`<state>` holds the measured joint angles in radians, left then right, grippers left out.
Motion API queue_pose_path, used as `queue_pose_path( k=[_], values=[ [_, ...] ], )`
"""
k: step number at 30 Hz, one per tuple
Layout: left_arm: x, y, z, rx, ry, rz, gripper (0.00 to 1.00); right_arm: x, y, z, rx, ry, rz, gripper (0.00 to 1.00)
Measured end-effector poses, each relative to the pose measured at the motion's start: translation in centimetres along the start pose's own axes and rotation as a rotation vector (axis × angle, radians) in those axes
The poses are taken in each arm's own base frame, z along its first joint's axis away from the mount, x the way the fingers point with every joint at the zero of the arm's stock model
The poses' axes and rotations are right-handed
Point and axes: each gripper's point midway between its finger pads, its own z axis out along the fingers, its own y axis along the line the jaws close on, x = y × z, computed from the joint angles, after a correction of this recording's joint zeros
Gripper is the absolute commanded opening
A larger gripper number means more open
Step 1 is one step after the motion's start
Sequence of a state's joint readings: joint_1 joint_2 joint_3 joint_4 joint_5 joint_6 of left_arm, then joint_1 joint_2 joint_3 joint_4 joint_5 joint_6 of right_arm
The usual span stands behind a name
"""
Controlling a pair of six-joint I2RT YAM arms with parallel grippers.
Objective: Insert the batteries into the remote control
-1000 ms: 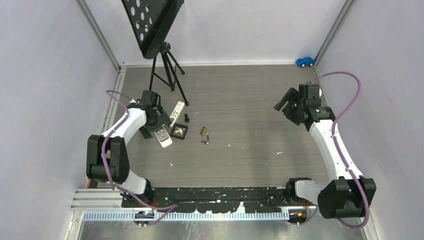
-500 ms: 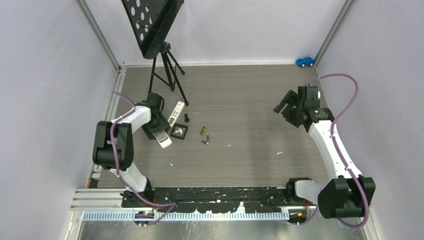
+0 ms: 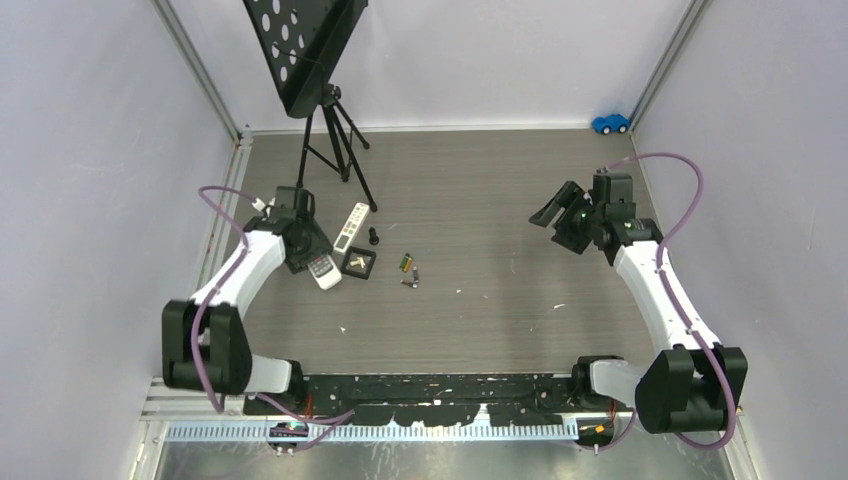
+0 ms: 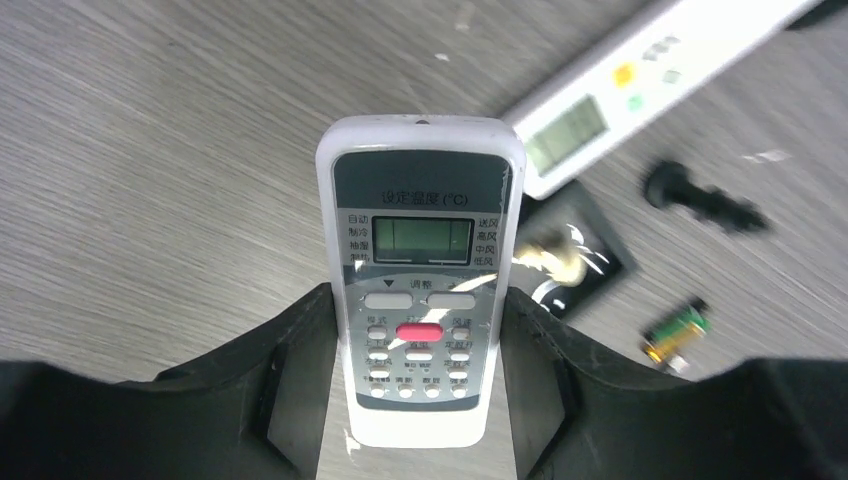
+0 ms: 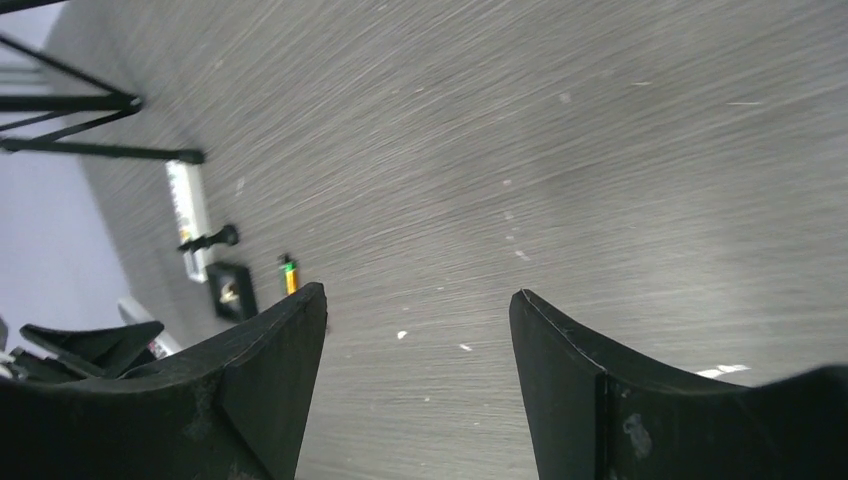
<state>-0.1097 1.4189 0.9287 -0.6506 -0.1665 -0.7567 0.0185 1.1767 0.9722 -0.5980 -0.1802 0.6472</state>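
While the left gripper (image 4: 418, 293) clamps the face-up remote control (image 4: 420, 230) at centre-left of the overhead frame, the batteries (image 3: 407, 264) lie loose mid-frame and the right gripper (image 5: 418, 295) hangs open and empty. Securing the remote seems the step in hand; next it likely needs turning over.

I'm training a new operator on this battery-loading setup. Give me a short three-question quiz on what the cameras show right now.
1. True or false: the green-yellow battery lies loose on the table.
2. What sits between the fingers of the left gripper? A the grey-faced remote; B the slim white remote; C the black tray.
3. In one word, how does the right gripper stand?
Key: 1 true; 2 A; 3 open, with nothing between its fingers.
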Motion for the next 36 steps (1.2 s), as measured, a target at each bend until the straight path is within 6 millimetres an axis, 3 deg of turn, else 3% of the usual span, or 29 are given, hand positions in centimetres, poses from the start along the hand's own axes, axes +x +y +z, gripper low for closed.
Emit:
queue_pose_path(
  k=[4,8,13,16,19,25,31,36],
  values=[
    [-0.3,-2.1,-4.2,0.186,-0.035,0.019,0.21,2.2,2.3,0.5,-0.162,0.051,0.048,0.78],
    [1.9,-4.4,-8.9,0.44,-0.008,0.058,0.19,6.2,6.0,-0.1,-0.354,0.12,0.075,0.9],
    [6.1,-8.2,-16.1,0.804,0.057,0.097,0.2,11.8,13.4,-4.0,-0.648,0.209,0.019,0.97],
    [7.0,-10.4,-20.7,1.006,0.07,0.088,0.2,14.4,17.4,-7.2,-0.83,0.26,0.012,0.98],
    [6.8,-12.4,-23.9,1.151,0.084,0.066,0.2,16.0,19.9,-9.7,-0.96,0.304,0.041,0.99],
    [7.2,-15.6,-25.8,1.262,0.174,0.033,0.19,17.5,22.3,-12.9,-1.088,0.352,0.055,0.98],
    [7.7,-18.0,-27.6,1.355,0.236,0.005,0.18,17.5,23.8,-14.6,-1.143,0.361,0.044,0.96],
    [8.6,-19.4,-29.2,1.424,0.271,0.01,0.17,17.1,24.2,-15.1,-1.168,0.349,0.043,0.82]
  ],
)
